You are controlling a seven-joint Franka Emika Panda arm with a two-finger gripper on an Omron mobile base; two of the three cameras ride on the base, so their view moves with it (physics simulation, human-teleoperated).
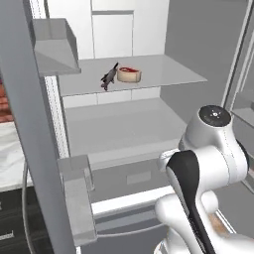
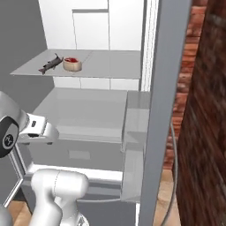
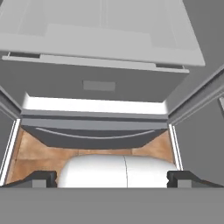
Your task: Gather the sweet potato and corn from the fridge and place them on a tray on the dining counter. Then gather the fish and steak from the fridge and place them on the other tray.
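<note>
Ahead of the fingers [image 3: 39, 178], which stand spread wide with nothing between them, lies the lower front of the open fridge [image 1: 124, 129]. Well above them, on its upper shelf, the fish [image 1: 109, 77] lies touching or just beside the steak [image 1: 129, 74]. Judging by this, the 2nd gathering step is in hand; next the gripper [image 3: 112, 179] must rise and reach in.

The rendered light is even and diffuse — no clear source, only soft shadows under the fridge [image 1: 139, 74] shelves. A bright white strip glows below the drawer front in the hand view. Edges look slightly soft; no glare — no visible edge distortion.
</note>
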